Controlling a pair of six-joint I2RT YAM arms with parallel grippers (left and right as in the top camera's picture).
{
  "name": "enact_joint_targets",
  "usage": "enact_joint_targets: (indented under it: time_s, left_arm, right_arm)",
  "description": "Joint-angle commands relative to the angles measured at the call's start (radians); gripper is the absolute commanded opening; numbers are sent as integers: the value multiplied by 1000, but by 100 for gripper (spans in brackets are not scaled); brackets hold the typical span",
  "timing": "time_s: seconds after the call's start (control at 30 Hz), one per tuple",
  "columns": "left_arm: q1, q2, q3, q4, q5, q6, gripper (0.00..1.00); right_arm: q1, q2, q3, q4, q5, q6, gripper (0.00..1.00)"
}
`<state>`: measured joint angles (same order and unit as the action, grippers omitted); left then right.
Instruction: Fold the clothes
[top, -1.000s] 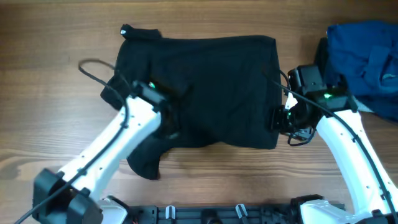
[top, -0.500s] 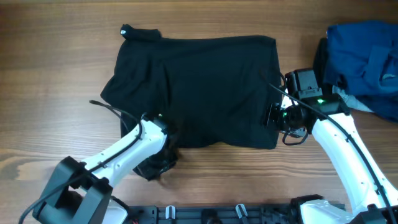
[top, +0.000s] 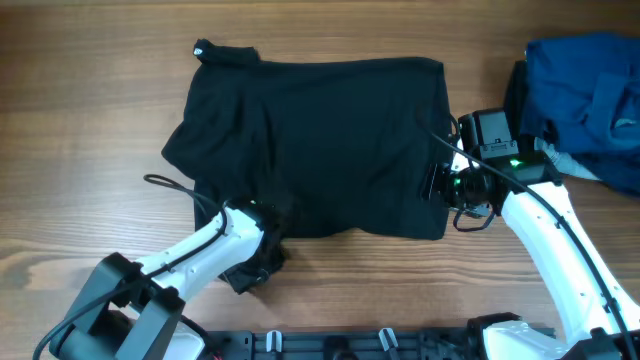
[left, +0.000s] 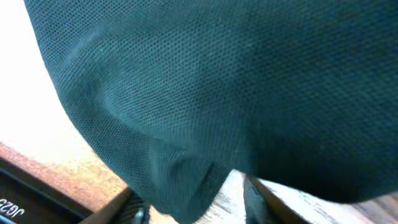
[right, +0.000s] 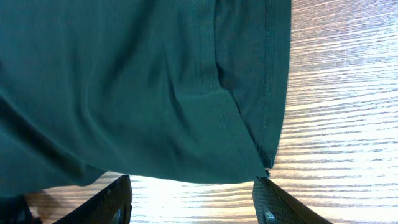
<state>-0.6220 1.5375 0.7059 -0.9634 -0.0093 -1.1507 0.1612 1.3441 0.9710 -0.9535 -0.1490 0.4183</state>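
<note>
The clothes (top: 330, 140), a plain black shirt-like garment, lie spread across the middle of the table. My left gripper (top: 258, 262) sits at the garment's near left corner, where a sleeve flap bunches. In the left wrist view the black mesh fabric (left: 205, 93) fills the frame. A folded hem drops between my left gripper (left: 193, 200) fingers, which are closing on it. My right gripper (top: 437, 188) is at the garment's right edge. In the right wrist view my right gripper (right: 191, 182) stands open, with the hem corner (right: 264, 163) just ahead of the right finger.
A pile of bright blue garments (top: 585, 95) lies at the far right, close behind the right arm. A black rail (top: 380, 342) runs along the table's front edge. A loose cable (top: 165, 182) loops beside the left arm.
My left arm has swung from over the garment's left middle down to its near left corner, and its jaws have narrowed onto the fabric. The right gripper has edged slightly towards the garment.
</note>
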Motion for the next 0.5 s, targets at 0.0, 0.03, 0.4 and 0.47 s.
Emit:
enact_joint_targets:
  time_s: [0.0,0.03,0.4,0.47]
  left_arm:
    - [-2,7,-14,25,-89,-18,13]
    - [2,7,-13,25,-90,-18,4]
    - [222,-148,376,-351,-236,113,4]
    - [231,-169,376,-349,-244,127,4]
  right_arm:
    - [-2,-6,-2,8,-8,-24,63]
    - [-2,-6,-2,8,-8,-25,63]
    - [-2,13,-50,-57,-16,9,62]
    - [-2,23,-69,-66,-40,13,59]
